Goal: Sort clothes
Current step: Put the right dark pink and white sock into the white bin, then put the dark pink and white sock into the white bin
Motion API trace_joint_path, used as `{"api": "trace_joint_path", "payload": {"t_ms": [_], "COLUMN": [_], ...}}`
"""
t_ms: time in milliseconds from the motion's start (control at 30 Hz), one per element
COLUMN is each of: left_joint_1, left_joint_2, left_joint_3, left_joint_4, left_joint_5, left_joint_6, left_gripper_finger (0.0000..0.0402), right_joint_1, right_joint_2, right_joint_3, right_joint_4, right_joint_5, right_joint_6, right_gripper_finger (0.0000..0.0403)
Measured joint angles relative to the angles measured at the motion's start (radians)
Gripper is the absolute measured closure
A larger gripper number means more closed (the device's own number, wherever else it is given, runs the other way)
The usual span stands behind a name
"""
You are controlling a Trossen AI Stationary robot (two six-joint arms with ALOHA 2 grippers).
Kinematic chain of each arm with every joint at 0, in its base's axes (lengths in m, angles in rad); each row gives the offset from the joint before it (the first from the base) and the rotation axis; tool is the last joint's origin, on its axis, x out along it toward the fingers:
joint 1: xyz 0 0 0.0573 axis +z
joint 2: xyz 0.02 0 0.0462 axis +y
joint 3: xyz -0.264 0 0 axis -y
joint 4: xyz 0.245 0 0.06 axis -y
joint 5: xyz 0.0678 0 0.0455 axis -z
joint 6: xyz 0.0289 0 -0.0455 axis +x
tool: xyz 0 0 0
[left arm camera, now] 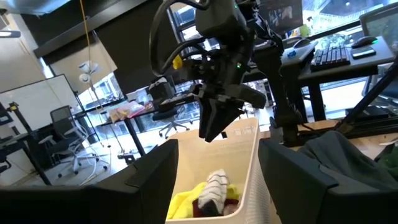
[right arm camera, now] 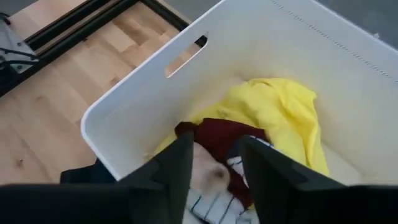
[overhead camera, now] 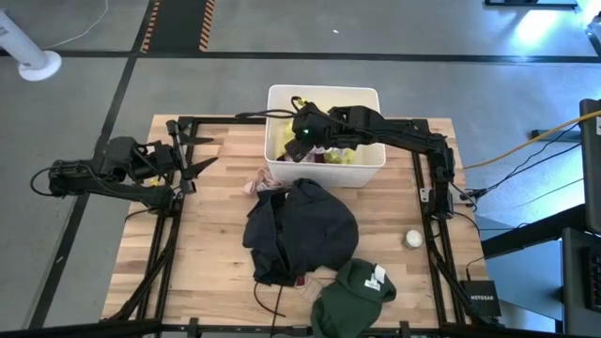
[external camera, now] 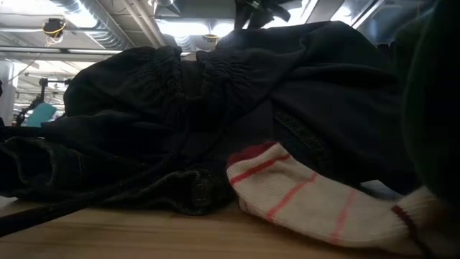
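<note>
A: Release check: right gripper [right arm camera: 214, 163] hangs over the white rectangular plastic bin [overhead camera: 372, 174], fingers parted, holding nothing; neon yellow garment [right arm camera: 273, 115] and small maroon garment [right arm camera: 217, 137] lie inside.

B: Lift straight up, clear of the rim; large black garment [overhead camera: 300, 230] waits on the table.

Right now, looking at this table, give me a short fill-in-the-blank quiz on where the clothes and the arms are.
1. The right end effector hangs over the white ____.
2. Inside the bin, the brightest garment is the neon ____ one.
3. The dark green garment carries a white ____.
4. The left end effector, off to the side, stands ____.

Missing words: bin; yellow; label; open
</note>
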Motion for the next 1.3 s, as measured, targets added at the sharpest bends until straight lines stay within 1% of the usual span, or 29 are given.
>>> {"api": "trace_joint_path", "payload": {"t_ms": [100, 167, 233, 433, 600, 733, 867, 1100, 1167, 1300], "left_joint_1": [0.000, 0.000, 0.000, 0.000, 0.000, 0.000, 0.000, 0.000, 0.000, 0.000], "left_joint_2": [0.000, 0.000, 0.000, 0.000, 0.000, 0.000, 0.000, 0.000, 0.000, 0.000], "left_joint_3": [0.000, 0.000, 0.000, 0.000, 0.000, 0.000, 0.000, 0.000, 0.000, 0.000], "left_joint_4": [0.000, 0.000, 0.000, 0.000, 0.000, 0.000, 0.002, 0.002, 0.001, 0.004], "left_joint_5": [0.000, 0.000, 0.000, 0.000, 0.000, 0.000, 0.000, 0.000, 0.000, 0.000], "left_joint_6": [0.000, -0.001, -0.004, -0.016, -0.019, -0.018, -0.018, -0.019, -0.018, -0.018], "left_gripper_finger": [0.0183, 0.0183, 0.0183, 0.0183, 0.0183, 0.0183, 0.0183, 0.0183, 0.0183, 0.0183], "right_joint_1": [0.023, 0.060, 0.108, 0.281, 0.419, 0.510, 0.583, 0.662, 0.671, 0.670], "right_joint_2": [0.000, 0.000, 0.000, 0.000, 0.013, 0.031, 0.067, 0.155, 0.181, 0.238], "right_joint_3": [0.000, 0.000, 0.000, 0.000, 0.000, -0.001, -0.001, -0.001, -0.001, -0.001], "right_joint_4": [0.000, 0.000, 0.000, 0.001, 0.008, 0.022, 0.044, 0.048, 0.051, 0.054], "right_joint_5": [-0.077, -0.124, -0.144, -0.146, -0.120, -0.118, -0.113, -0.135, -0.145, -0.199], "right_joint_6": [-0.001, -0.002, -0.002, 0.008, 0.062, 0.102, 0.105, 0.104, 0.103, 0.103], "right_gripper_finger": [0.0226, 0.0220, 0.0218, 0.0217, 0.0217, 0.0217, 0.0217, 0.0217, 0.0217, 0.0217]}}
